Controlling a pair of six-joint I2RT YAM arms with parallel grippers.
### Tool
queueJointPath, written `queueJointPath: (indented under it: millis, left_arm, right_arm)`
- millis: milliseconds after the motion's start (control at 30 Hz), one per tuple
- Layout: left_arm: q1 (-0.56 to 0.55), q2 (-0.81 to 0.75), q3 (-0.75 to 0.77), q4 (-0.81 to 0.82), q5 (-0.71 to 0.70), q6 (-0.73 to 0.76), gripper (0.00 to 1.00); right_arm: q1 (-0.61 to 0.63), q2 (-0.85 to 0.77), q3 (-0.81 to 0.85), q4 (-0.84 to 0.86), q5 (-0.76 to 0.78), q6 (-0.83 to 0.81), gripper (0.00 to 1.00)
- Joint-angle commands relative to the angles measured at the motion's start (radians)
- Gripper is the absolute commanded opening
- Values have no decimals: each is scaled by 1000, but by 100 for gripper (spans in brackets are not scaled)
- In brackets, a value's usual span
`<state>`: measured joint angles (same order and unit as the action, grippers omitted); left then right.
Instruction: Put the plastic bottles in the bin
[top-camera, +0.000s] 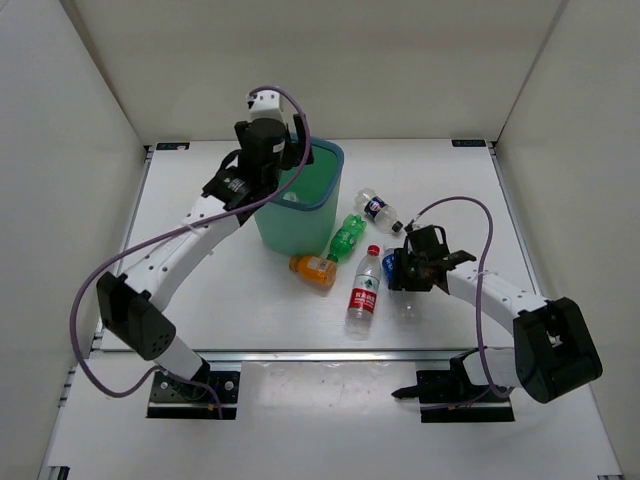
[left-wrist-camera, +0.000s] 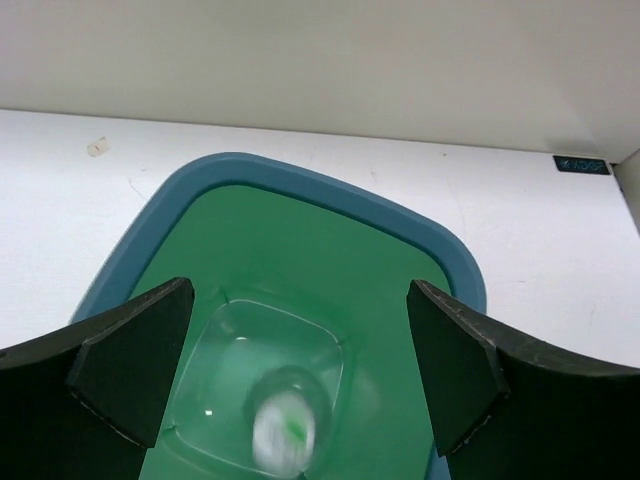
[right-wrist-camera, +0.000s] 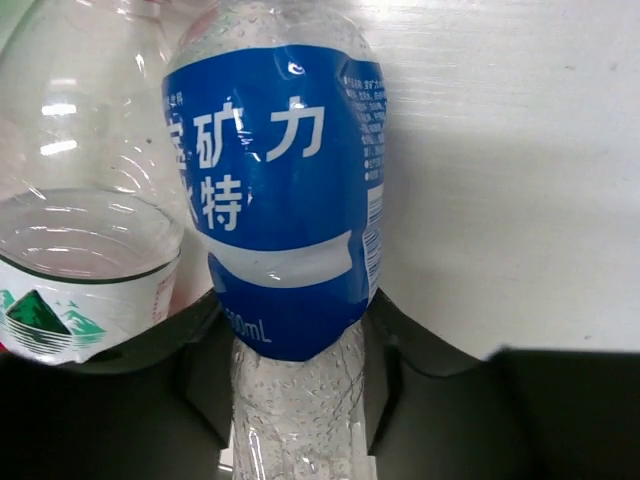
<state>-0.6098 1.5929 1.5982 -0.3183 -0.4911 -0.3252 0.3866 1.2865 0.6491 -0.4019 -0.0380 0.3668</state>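
The teal-green bin (top-camera: 322, 205) stands at the table's middle back. My left gripper (top-camera: 292, 145) hangs open and empty over its near-left rim. In the left wrist view the gripper (left-wrist-camera: 300, 305) looks down into the bin (left-wrist-camera: 330, 205), where a blurred clear bottle (left-wrist-camera: 285, 428) sits near the bottom. My right gripper (top-camera: 400, 268) is shut on a clear blue-labelled bottle (right-wrist-camera: 280, 190) at table level. Beside it lies a red-labelled bottle (top-camera: 365, 293), also in the right wrist view (right-wrist-camera: 80, 230). An orange bottle (top-camera: 313, 270), a green bottle (top-camera: 348, 237) and a navy-labelled bottle (top-camera: 380, 210) lie by the bin.
White walls enclose the table on the left, back and right. The loose bottles cluster right of and in front of the bin, between the two arms. The table's front edge (top-camera: 330, 352) runs just above the arm bases.
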Motion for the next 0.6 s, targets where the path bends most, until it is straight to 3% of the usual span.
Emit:
queueJointPath:
  millis: [0,100,267,400,567]
  left_arm:
    - [22,-164,16,-47,-14,5,99]
    - [63,-282,-99,-93,-32,-34,99]
    - [163,-517,-442,-186,2,-149,98]
    - [212,-686,-668,-301,17,-247,98]
    - [229,-801,-860,-390,178,-357,99]
  right_arm:
    - [-18,-24,26,5,32,12,29]
    - [-54,-76,96,-52,61,-14,23]
    - [-78,-165,278,-113,53,-107,7]
    - [-2,-70,559,-117,78,-196,7]
    - [153,146,942,39,55,-357,6]
